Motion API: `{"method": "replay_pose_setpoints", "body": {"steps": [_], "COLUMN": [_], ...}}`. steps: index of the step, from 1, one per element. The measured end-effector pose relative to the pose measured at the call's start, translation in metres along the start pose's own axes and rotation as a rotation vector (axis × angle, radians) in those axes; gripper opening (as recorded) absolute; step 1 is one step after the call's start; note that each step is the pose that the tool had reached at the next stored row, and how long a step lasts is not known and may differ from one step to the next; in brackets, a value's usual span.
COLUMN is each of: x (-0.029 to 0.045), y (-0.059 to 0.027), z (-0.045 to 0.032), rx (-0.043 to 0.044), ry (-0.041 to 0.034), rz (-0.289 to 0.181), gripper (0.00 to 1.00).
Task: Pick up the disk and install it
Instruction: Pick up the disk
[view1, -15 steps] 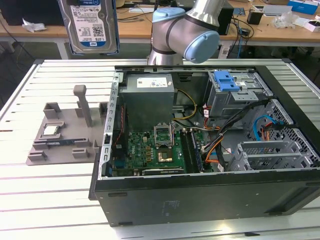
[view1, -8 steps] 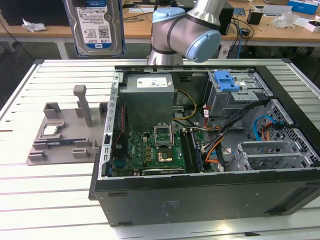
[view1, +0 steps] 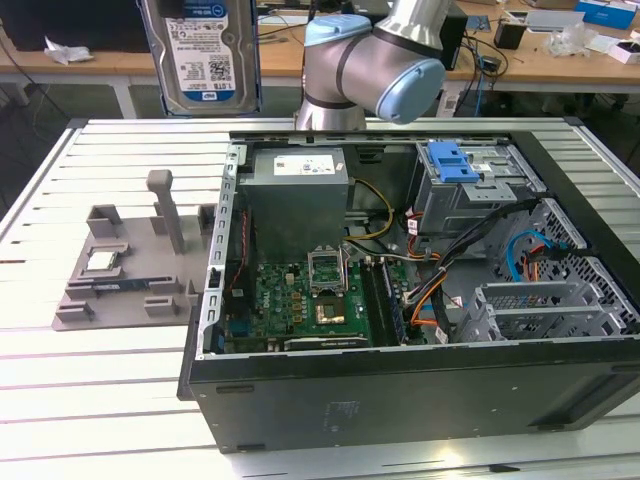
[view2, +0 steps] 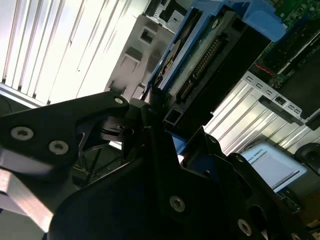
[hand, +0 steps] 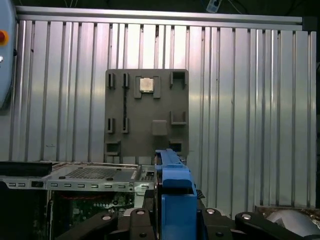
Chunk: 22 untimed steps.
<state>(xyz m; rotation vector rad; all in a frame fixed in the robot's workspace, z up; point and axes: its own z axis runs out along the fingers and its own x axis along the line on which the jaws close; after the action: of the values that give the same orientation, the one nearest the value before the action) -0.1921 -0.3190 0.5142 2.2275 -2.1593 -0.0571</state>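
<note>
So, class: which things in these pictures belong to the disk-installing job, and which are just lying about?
Job: the disk, gripped by the end effector; open computer case; its blue-topped drive cage.
Lying about: grey fixture tray; chip on it.

We see the flat silver-metal disk (view1: 200, 50) wearing a white-and-blue label striped with black barcodes and framed by blue plastic rails. Clamped between the black fingers (view2: 115, 107) of the black gripper (view2: 159, 117), its underside looks dark. Beyond the fingers, the silvery ribbed metal table (hand: 250, 100) is banded in light and shadow, and the flat plastic fixture plate (hand: 146, 115) on it is plain grey. Beside the fingers, the boxy black computer case (view1: 400, 400) shows a green circuit board (view1: 300, 295), a grey box-shaped power supply (view1: 297, 190) with a white sticker, and a blue plastic latch (view1: 452, 162).
</note>
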Motion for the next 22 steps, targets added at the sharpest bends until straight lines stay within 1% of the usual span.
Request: {"method": "replay_pose_setpoints", "body": {"steps": [12, 19, 22], "x": [0.0148, 0.0221, 0.0264], "y": [-0.0206, -0.0301, -0.0354], "z": [-0.001, -0.0013, -0.0016], "rx": [-0.0001, -0.0001, -0.0001], "ry": [0.0, 0.0, 0.0], "rz": [0.0, 0.0, 0.0], "gripper": [0.37, 0.37, 0.37]}}
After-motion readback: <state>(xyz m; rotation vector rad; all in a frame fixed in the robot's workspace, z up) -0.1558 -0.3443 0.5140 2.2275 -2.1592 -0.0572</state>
